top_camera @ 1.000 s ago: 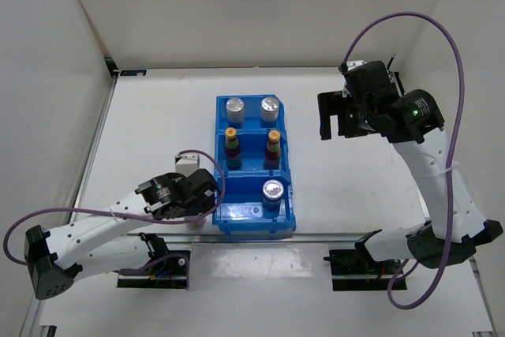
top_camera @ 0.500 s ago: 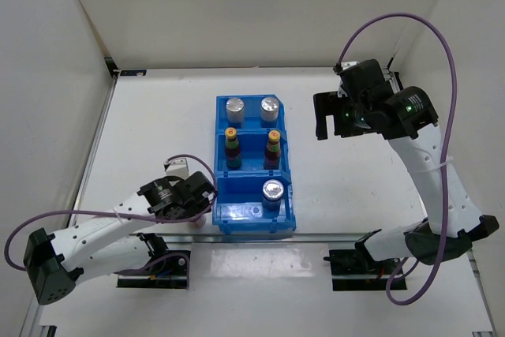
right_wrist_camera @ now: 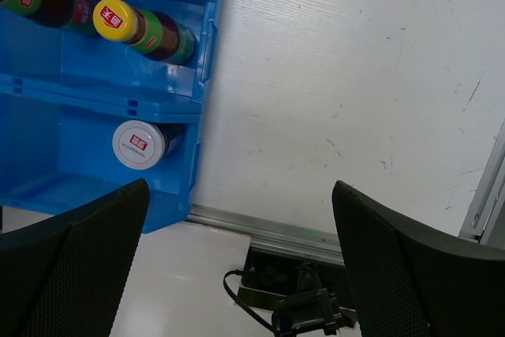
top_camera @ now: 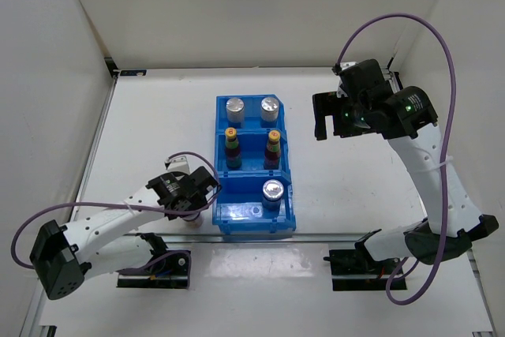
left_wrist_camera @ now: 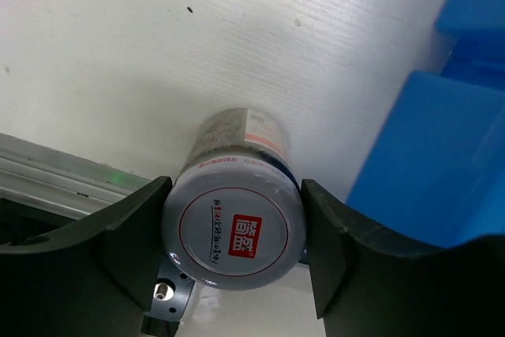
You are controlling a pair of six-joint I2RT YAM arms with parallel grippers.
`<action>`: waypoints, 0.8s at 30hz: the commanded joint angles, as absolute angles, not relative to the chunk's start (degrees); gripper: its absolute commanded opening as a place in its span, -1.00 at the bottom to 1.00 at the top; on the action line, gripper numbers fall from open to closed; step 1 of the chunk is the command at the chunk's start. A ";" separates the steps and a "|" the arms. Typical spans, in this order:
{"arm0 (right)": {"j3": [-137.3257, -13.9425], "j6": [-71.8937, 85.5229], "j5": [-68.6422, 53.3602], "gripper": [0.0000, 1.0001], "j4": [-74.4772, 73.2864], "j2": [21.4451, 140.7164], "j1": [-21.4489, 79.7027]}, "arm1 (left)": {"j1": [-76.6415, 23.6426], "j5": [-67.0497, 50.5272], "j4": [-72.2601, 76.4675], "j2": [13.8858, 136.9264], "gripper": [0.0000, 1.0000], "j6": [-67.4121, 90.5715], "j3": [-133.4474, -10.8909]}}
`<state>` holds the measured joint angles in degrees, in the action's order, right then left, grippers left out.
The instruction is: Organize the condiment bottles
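Observation:
A silver-lidded condiment bottle [left_wrist_camera: 234,230] with a red square on its lid stands on the table just left of the blue bin [top_camera: 237,215]. My left gripper [left_wrist_camera: 234,236] is shut on it, a finger pressed to each side of the lid. In the top view the left gripper [top_camera: 189,197] covers most of that bottle. The bin holds two silver-lidded bottles [top_camera: 235,105] at the back, two yellow-capped dark bottles [top_camera: 231,146] in the middle and one silver-lidded bottle [top_camera: 273,190] in front. My right gripper [top_camera: 331,116] hangs open and empty, high to the right of the bin.
A metal rail [right_wrist_camera: 316,234] runs along the table's near edge, with an arm mount and cable [right_wrist_camera: 296,305] below it. White walls close in the table at the back and both sides. The bin's blue wall [left_wrist_camera: 442,163] stands close on the right of the held bottle.
The left gripper's jaws have closed from wide open onto the silver-lidded bottle, and its wrist has shifted slightly. The right arm drifted slightly left early on, then stayed still.

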<state>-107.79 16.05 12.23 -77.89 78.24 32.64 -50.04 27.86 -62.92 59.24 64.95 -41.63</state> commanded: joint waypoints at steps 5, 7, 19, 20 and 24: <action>-108.72 15.73 11.95 0.99 -83.94 78.13 32.52 | -49.83 29.52 -63.89 52.22 -0.79 65.04 -46.21; -108.72 15.73 11.95 0.99 -83.94 78.13 32.52 | -49.31 31.02 -68.08 51.68 -0.79 64.25 -49.55; -107.67 15.73 11.87 0.99 -83.94 78.13 32.52 | -52.37 39.02 -76.03 63.36 -0.79 50.81 -79.89; -107.67 15.73 11.87 0.99 -83.94 78.13 32.52 | -53.17 39.02 -76.03 64.07 -0.79 50.80 -80.41; -107.67 15.73 12.92 0.99 -83.94 78.13 32.52 | -57.73 38.41 -73.57 67.93 -0.79 51.59 -81.12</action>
